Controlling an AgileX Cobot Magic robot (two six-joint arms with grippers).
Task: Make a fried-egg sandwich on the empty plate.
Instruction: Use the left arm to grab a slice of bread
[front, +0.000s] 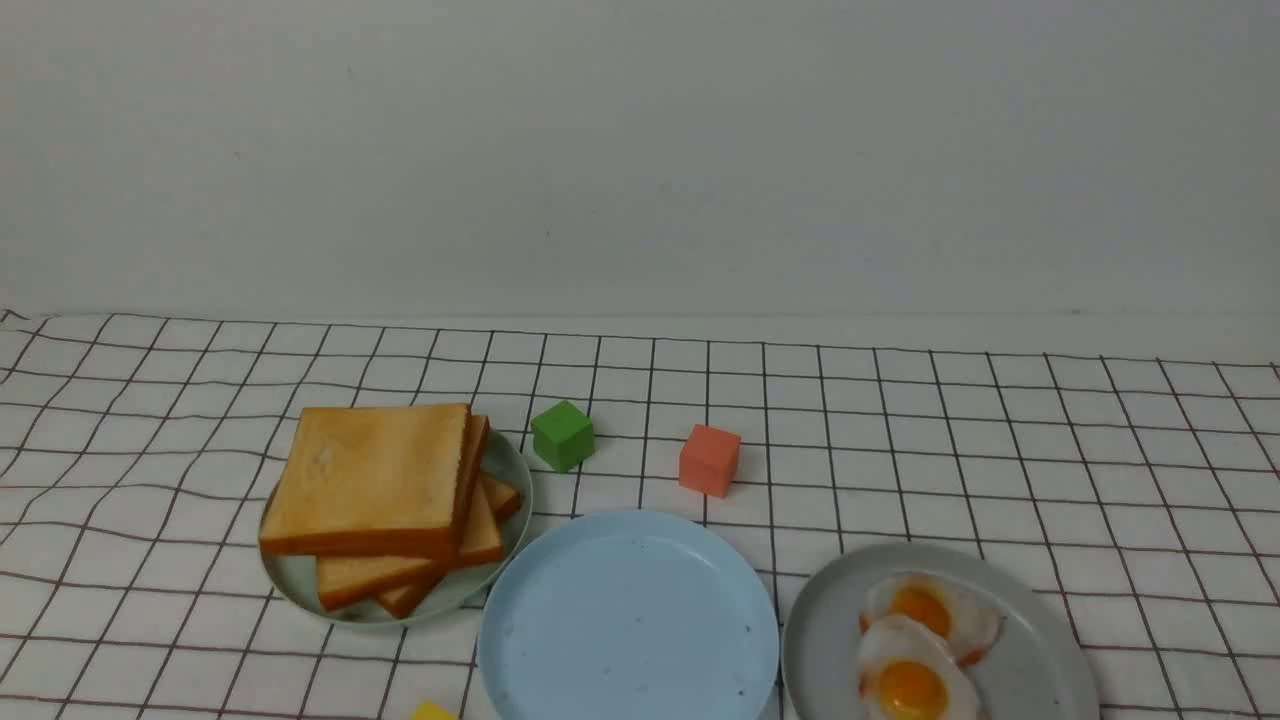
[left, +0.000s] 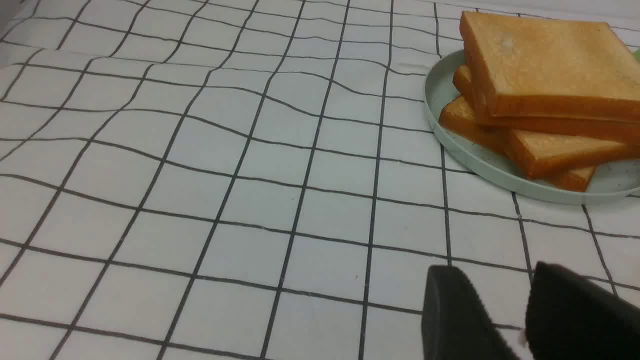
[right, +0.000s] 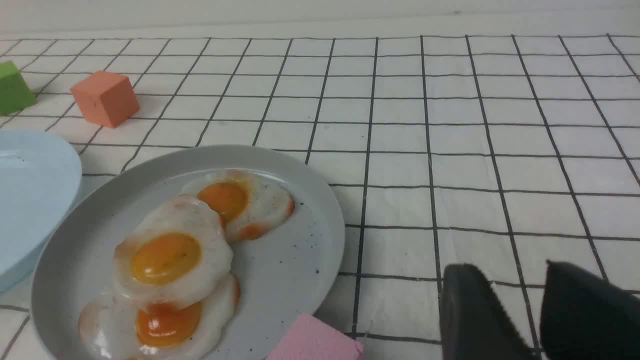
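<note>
At the near edge of the checked cloth (front: 1000, 450) sits a small yellow piece (front: 432, 712), cut off by the frame. A pink block (right: 317, 341) lies just beside the rim of the grey plate (front: 1040, 640).

The left claw (left: 495, 274) hangs over bare cloth, its two black fingers (left: 450, 310) parted with cloth showing between them and nothing in their hold. The right claw (right: 511, 272) stands the same way, parted and holding nothing, to the right of the grey plate.

The blue plate (front: 628, 615) lies near centre, its face bare. The grey plate sits just beside it on the right, carrying overlapping fried eggs (front: 912, 682). Just beside it on the left and a little farther back, a green plate (front: 300, 580) bears a loose stack of toast (front: 370, 475). I cannot tell whether the rims touch.

Beyond the blue plate stand an orange cube (front: 709, 460) and, left of it, a green cube (front: 562, 435) near the toast plate's far rim. A plain pale wall (front: 640, 150) closes the far side.
</note>
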